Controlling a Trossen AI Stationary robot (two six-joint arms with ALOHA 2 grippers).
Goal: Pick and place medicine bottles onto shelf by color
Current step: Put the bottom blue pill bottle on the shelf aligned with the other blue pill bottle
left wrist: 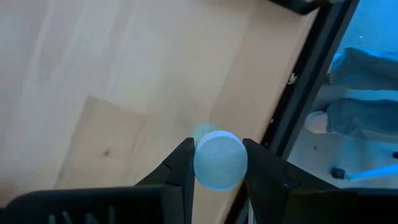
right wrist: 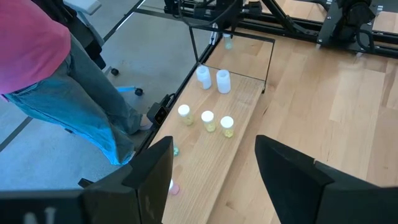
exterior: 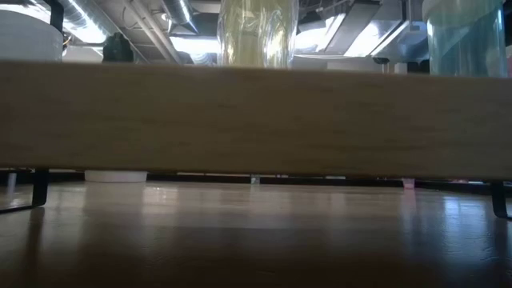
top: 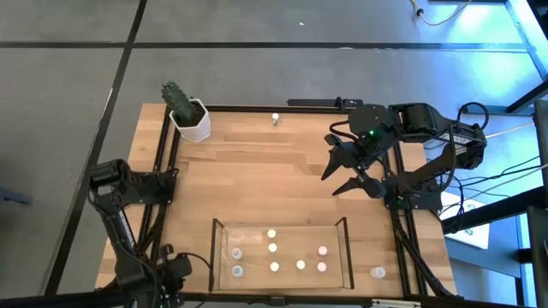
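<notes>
The desk (top: 282, 171) is light wood with a black frame (top: 168, 154). The bottle (left wrist: 220, 159) in the black left pincer (left wrist: 217, 180) has a pale bluish ribbed cap. The cactus (top: 177, 97) is green in a white pot (top: 193, 122). A person (right wrist: 43, 74) wears pink and blue jeans.

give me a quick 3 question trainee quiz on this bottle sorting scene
1. True or false: the left gripper is shut on a bottle.
2. The right gripper is: A) open and empty, B) holding the cactus pot.
3. Fill in: one lone bottle stands near the table's far edge, outside the ____.

Key: 1 true; 2 A; 3 tray.
</notes>
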